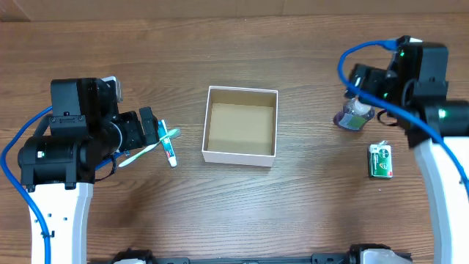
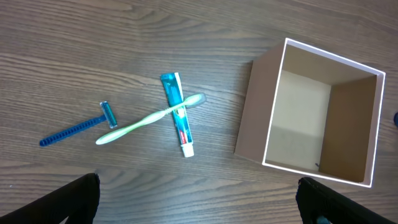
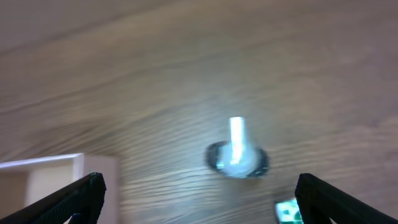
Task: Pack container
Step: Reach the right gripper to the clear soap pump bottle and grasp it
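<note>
Spread wide, the left end effector (image 2: pixel 198 205) is seen with nothing between its tips; the right end effector (image 3: pixel 208 202) is likewise parted above a bottle (image 3: pixel 236 155). At the middle of the bench (image 1: pixel 293 213) the container (image 1: pixel 239 155) is set, empty, mouth up, near a toothbrush (image 2: pixel 149 118) and tube (image 2: pixel 177 115). As it is square, no long axis is shown; its sides are turned slightly. It is judged light, thin-walled, easily crushed; one wall is best pinched over the rim.

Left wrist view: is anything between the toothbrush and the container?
Nothing visible. Only bare table lies between the toothbrush, which rests across the toothpaste tube, and the container. The container is open-topped and looks empty. The razor lies on the far side, outside that path.
</note>
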### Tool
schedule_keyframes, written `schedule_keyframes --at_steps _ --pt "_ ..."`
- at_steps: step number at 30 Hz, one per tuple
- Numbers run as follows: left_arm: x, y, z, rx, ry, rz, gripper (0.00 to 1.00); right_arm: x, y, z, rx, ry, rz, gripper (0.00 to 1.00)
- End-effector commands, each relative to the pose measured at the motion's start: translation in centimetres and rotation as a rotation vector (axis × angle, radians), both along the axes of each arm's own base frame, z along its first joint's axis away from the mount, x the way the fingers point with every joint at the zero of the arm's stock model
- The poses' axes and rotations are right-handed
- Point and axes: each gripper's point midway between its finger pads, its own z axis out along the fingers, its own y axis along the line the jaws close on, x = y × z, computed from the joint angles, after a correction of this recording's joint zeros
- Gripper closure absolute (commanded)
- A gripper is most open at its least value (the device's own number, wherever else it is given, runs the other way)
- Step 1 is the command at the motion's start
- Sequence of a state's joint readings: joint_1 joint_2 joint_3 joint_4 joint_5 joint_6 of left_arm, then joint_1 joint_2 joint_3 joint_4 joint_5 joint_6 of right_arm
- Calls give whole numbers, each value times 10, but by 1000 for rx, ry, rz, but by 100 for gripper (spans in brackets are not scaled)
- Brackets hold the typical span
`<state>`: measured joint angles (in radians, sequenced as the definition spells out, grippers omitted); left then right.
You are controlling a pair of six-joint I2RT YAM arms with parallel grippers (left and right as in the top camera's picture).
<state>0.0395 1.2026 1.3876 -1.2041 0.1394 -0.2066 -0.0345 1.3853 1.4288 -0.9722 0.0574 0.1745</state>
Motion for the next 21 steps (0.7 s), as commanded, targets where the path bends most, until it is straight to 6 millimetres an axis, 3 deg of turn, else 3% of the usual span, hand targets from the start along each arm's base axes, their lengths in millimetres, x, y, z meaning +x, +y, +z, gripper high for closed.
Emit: schedule_keyframes --at_steps 1,6,15,18,21 --pt "3 -1 10 0 -29 -21 0 15 -19 -25 71 66 -39 0" --pt "3 -1 10 0 -29 -21 0 27 -24 -64 116 158 -40 0" --pt "3 -1 10 0 -29 -21 0 34 -27 -109 110 273 -29 0" --pt "3 -1 10 0 -29 -20 0 34 -27 -115 113 292 -29 1" --pt "3 -1 10 0 -30 -20 0 34 -27 -115 113 291 -29 11"
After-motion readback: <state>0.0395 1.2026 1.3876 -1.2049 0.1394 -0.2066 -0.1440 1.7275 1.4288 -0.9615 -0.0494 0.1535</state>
